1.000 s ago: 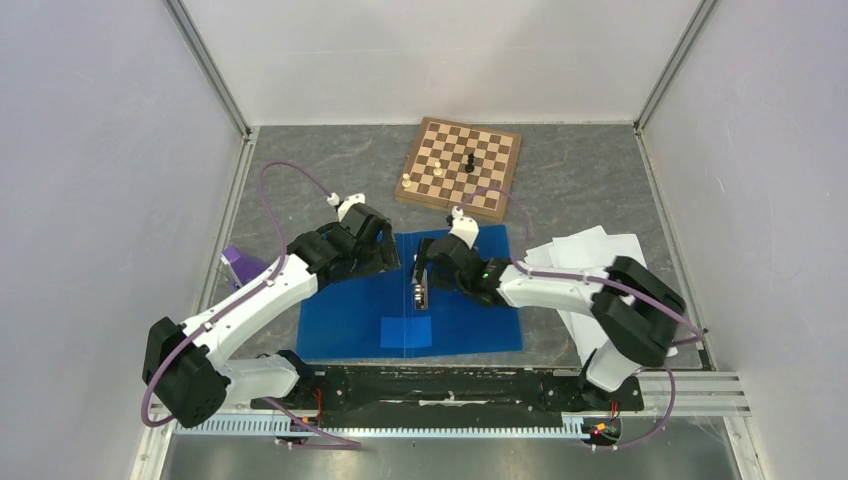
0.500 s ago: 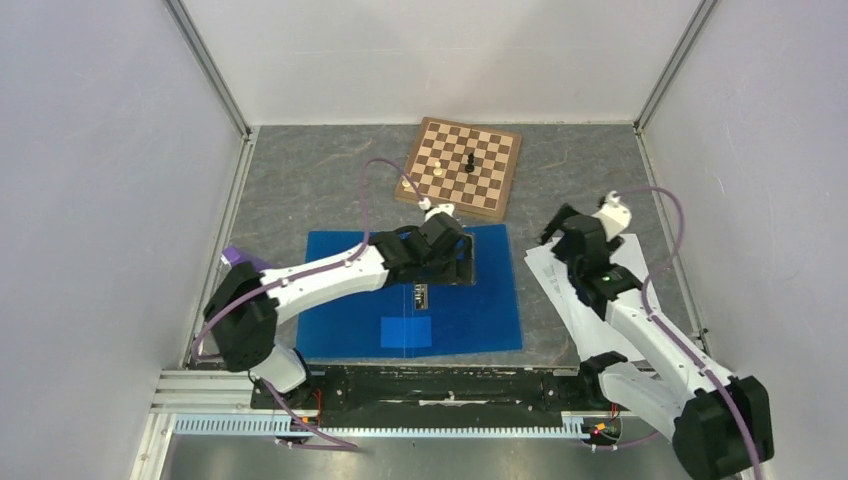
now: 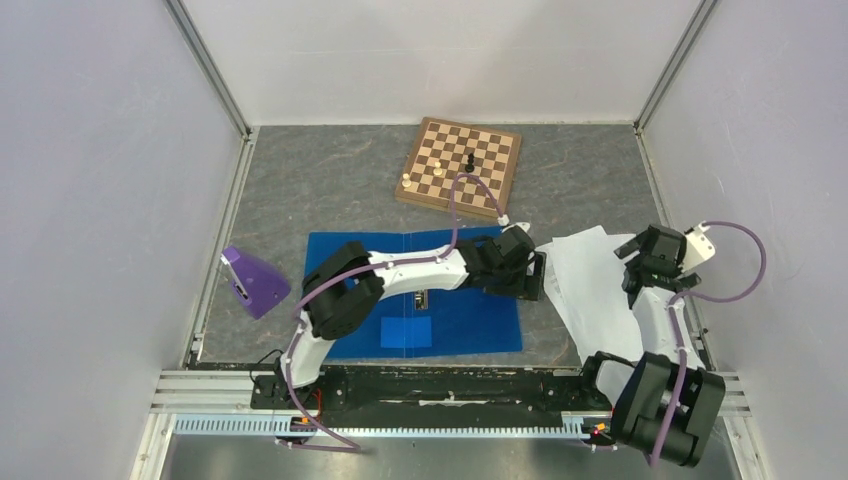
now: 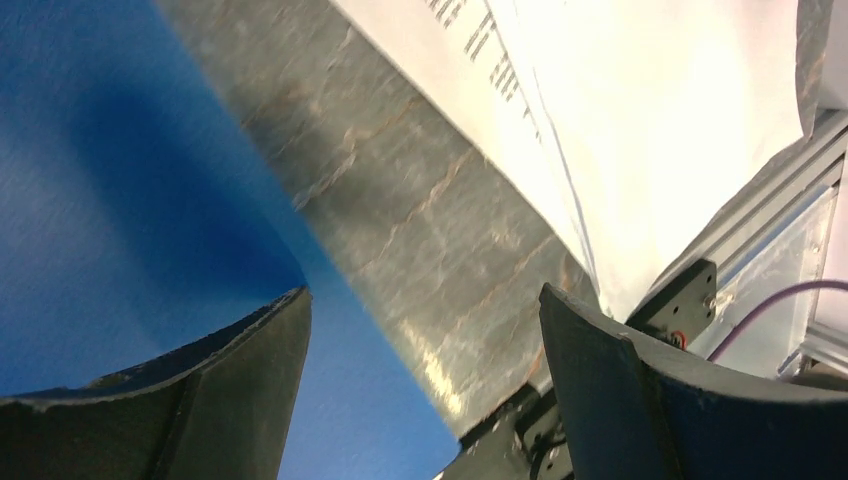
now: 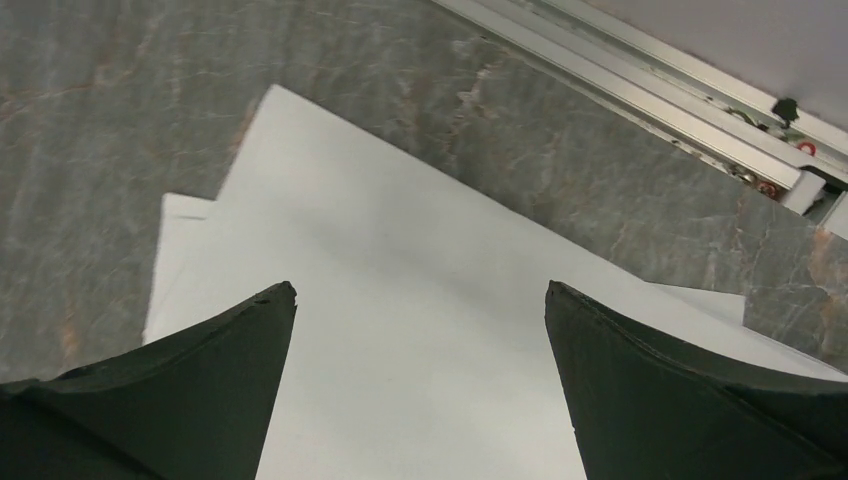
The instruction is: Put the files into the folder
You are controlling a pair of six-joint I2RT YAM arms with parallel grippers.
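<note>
Grey marbled table (image 3: 330, 190) from wall to wall, and flat on its near middle lies the folder (image 3: 480, 325), open, blue face up. Right of it, across a strip of bare stone, are the files (image 3: 590, 285): loose white sheets fanned out with their corners staggered, reaching towards the right side rail. The chessboard (image 3: 460, 165) sits at the far middle with a few pieces on it, apart from the files but close to the folder. Now the left arm (image 3: 400, 272), stretched across the folder, with the left gripper (image 4: 422, 300) at the folder's right edge. Its fingers are spread wide with nothing between them, one over blue plastic, the other over the stone beside the paper's edge. One sheet there shows dark print. Over on the right, the right gripper (image 5: 420, 290) hangs above the files, fingers also spread wide. White paper lies under both tips, and whether they touch it I cannot tell. There is open stone beyond the sheets' far corner, and the rail runs close along their right side. A purple object (image 3: 255, 282) lies left of the folder, apart from it. Smallest of all, the metal clip (image 3: 422, 298) shows on the folder's spine.
</note>
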